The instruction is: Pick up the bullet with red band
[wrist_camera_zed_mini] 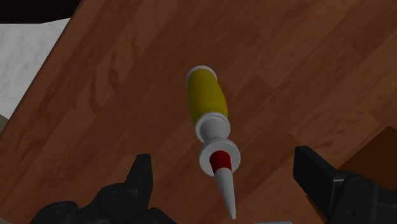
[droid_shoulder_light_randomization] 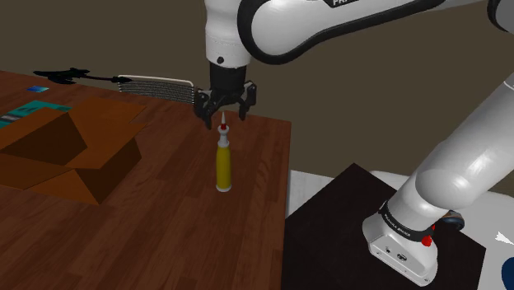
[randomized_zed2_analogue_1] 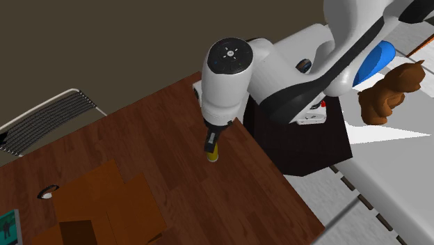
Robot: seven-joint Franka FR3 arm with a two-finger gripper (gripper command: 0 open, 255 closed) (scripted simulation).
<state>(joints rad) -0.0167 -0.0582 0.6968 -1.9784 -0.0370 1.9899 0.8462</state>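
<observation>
in the shoulder view we begin at the far left edge, where a flat teal card (droid_shoulder_light_randomization: pixel 29 109) lies on the wooden table (droid_shoulder_light_randomization: pixel 165 239). just right of it, in the left middle of the frame, an open brown cardboard box (droid_shoulder_light_randomization: pixel 74 156) sits with its flaps spread, well apart from the bullet. above it, toward the upper left, the slatted back of a white chair (droid_shoulder_light_randomization: pixel 156 85) stands at the table's far edge.

near the middle of the frame we find the bullet (droid_shoulder_light_randomization: pixel 222 161), upright on bare wood near the table's right edge. it has a yellow body, a white neck, a red band and a pale tip pointing up. the gripper (droid_shoulder_light_randomization: pixel 224 118) hangs straight over it with its jaws spread wide, and the tip just reaches up between them. in the wrist view the two black fingers (wrist_camera_zed_mini: pixel 141 175) stand well clear on either side of the red band, touching nothing and holding nothing.

further right, at the lower right, the arm's base sits on the black stand (droid_shoulder_light_randomization: pixel 329 206). in the second exterior view's upper right a brown teddy bear (randomized_zed2_analogue_1: pixel 386 94) sits well apart from the table.
</observation>
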